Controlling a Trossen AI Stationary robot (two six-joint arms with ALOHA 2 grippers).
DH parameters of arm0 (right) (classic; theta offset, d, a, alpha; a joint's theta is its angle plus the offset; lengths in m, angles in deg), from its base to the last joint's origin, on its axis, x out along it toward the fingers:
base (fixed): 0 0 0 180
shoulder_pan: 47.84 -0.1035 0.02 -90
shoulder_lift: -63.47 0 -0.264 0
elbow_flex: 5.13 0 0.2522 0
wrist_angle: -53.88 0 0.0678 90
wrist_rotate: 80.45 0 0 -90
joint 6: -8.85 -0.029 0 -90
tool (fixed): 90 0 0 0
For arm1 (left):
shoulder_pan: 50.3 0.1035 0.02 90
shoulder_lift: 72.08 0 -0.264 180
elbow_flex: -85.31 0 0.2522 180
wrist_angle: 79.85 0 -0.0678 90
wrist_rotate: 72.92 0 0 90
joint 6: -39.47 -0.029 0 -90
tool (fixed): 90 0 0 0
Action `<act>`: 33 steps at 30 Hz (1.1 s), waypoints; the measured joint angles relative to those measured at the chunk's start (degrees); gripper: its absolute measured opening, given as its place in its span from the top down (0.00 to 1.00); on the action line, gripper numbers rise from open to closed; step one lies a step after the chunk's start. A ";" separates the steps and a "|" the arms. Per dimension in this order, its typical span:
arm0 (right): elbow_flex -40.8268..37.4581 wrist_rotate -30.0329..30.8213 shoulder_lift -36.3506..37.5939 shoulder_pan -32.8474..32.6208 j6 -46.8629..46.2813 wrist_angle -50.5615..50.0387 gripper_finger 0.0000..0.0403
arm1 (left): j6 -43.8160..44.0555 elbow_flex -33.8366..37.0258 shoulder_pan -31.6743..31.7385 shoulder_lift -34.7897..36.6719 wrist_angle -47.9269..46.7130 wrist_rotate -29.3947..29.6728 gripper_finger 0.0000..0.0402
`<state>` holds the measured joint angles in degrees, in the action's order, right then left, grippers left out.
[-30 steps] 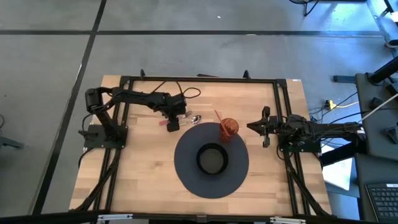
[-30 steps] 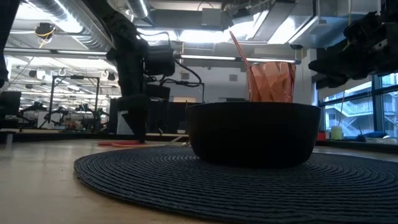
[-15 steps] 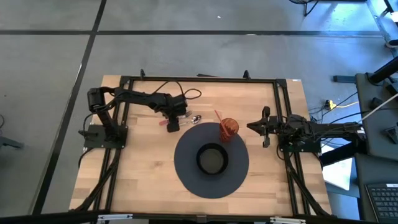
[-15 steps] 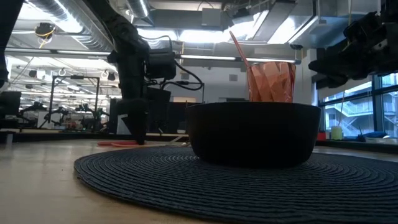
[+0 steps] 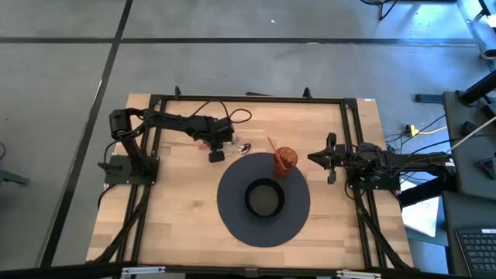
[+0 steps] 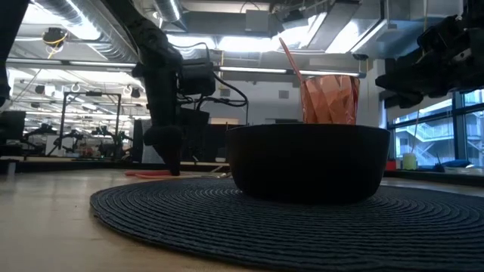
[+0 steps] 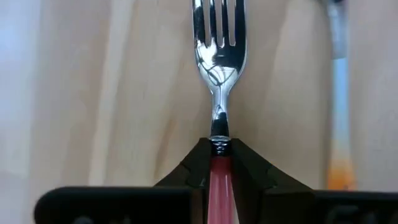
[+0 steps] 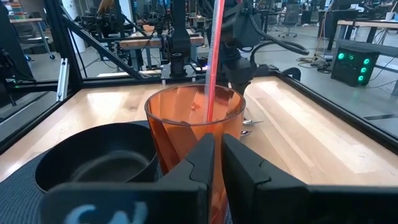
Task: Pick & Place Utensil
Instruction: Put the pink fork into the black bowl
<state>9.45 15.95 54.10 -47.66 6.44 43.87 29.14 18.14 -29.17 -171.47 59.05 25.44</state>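
**Fork pinched by left gripper, on table behind the mat**

Fork [image 7: 217, 62] w/ pink handle lies on the wood table [image 5: 178, 225], tines pointing away from the left gripper [image 7: 219, 155]; left fingers [image 7: 189, 171] pressed onto the handle just below the metal neck, pinching it; in high view left gripper [image 5: 216, 154] sits just off the round dark mat's [image 5: 232, 217] back-left edge; a spoon [image 5: 243, 146] lies close beside it, poss. w/ another utensil, hard to tell from above; black bowl [image 5: 263, 199] at mat centre; orange faceted cup [image 5: 284, 160] w/ a pink straw-like stick [image 8: 213, 56] on mat's back edge, just behind the bowl; right gripper [image 5: 319, 158] waits to the right of the cup, apart from it, fingers [image 8: 239, 165] pressed nearly together on nothing.
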 joint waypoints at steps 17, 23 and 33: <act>0.00 0.01 0.00 0.02 -0.36 -1.51 0.92 | 5.78 -16.47 -11.48 1.09 -19.80 14.96 1.00; 0.00 0.00 0.00 0.01 -0.61 -1.87 0.92 | 4.53 -16.84 -13.12 1.09 -17.93 14.47 0.99; 0.00 0.00 0.00 0.02 -0.59 -2.05 0.92 | 4.45 -10.56 -4.99 0.94 -13.34 4.10 0.84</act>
<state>9.45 15.95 54.10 -47.64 5.85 41.82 33.59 7.58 -34.17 -170.53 45.71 29.54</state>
